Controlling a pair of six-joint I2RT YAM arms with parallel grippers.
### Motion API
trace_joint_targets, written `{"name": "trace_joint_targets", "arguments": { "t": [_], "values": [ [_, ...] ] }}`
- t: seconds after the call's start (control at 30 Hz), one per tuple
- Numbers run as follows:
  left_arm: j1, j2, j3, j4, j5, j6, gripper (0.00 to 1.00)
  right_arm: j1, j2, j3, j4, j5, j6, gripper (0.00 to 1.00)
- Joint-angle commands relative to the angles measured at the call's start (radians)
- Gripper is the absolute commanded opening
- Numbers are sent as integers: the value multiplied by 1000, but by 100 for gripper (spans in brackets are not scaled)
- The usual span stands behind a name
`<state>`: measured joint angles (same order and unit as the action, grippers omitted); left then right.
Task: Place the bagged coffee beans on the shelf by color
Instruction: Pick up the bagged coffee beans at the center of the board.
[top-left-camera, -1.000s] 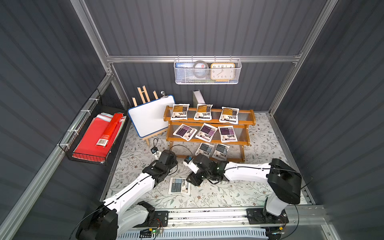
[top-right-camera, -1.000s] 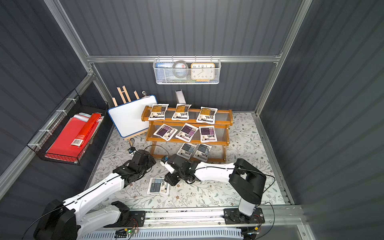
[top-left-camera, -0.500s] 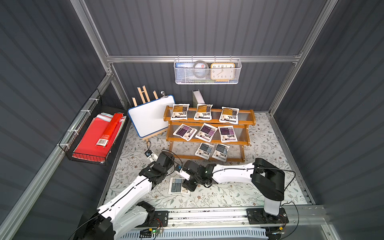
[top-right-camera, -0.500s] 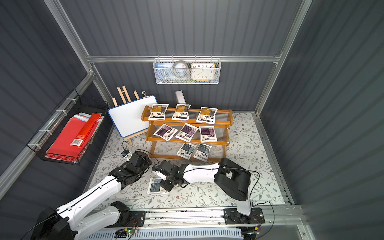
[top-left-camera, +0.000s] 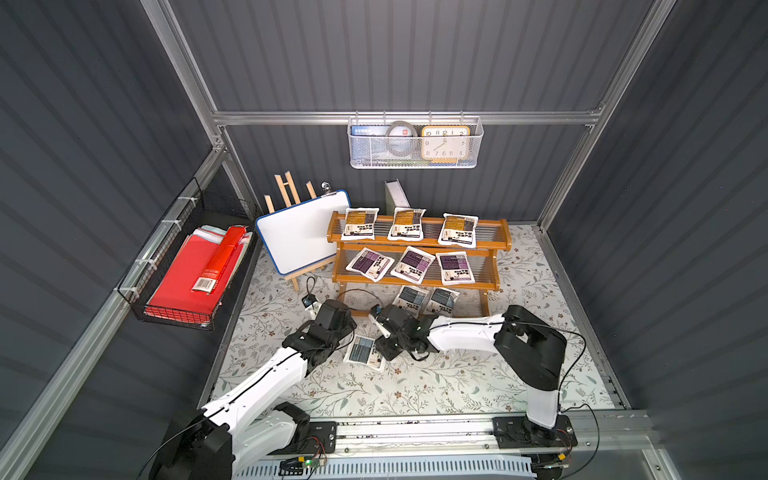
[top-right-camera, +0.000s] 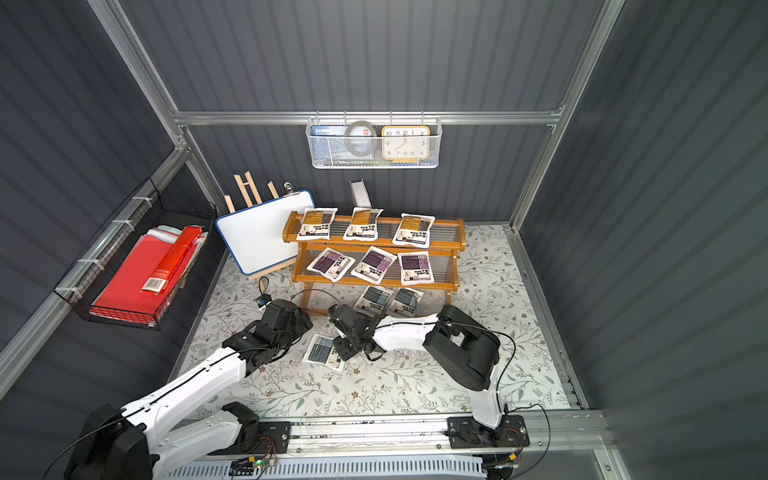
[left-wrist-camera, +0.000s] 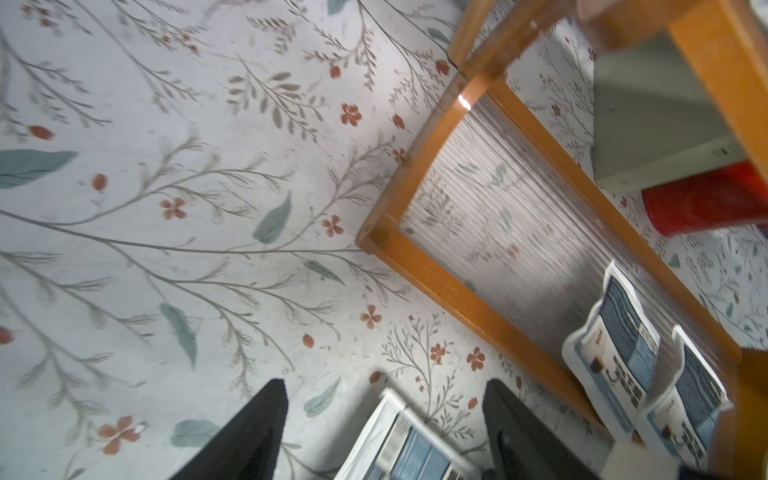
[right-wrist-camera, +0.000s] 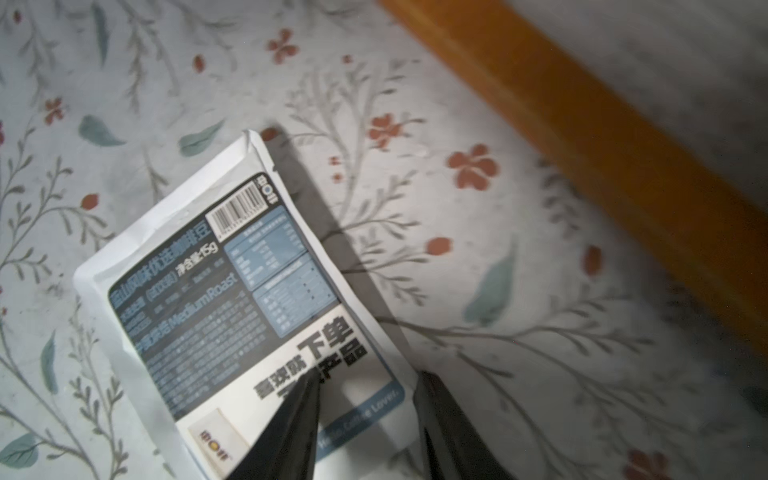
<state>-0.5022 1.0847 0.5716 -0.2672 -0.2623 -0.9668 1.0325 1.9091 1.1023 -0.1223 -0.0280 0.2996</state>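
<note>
- The right arm's big elbow has swung in toward the middle, and the right gripper now sits low on the last grey-blue pouch
- That pouch looks a little nearer the shelf than a moment ago, so I think the pick-up has begun
- The right gripper is half open, with one finger on the printed face and one just past the edge, so it is not pinched yet
- The left gripper is wide open and holds nothing
- The pouch lies face up on the flowery mat, in front of the shelf, between both grippers
- Its long side runs straight out from the right gripper, and the barcode end points away from it
- Two grey-blue pouches wait on the bottom step, with bare room beside them
</note>
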Motion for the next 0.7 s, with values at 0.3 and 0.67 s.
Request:
{"name": "trace_joint_targets", "arguments": {
  "t": [0.3,0.67],
  "values": [
    [7,122,21,45,398,227,77,-51,-143,-167,-130,-189,90,45],
    [16,263,-10,143,579,304,74,-59,-154,-121,-131,-171,61,34]
  ]
}}
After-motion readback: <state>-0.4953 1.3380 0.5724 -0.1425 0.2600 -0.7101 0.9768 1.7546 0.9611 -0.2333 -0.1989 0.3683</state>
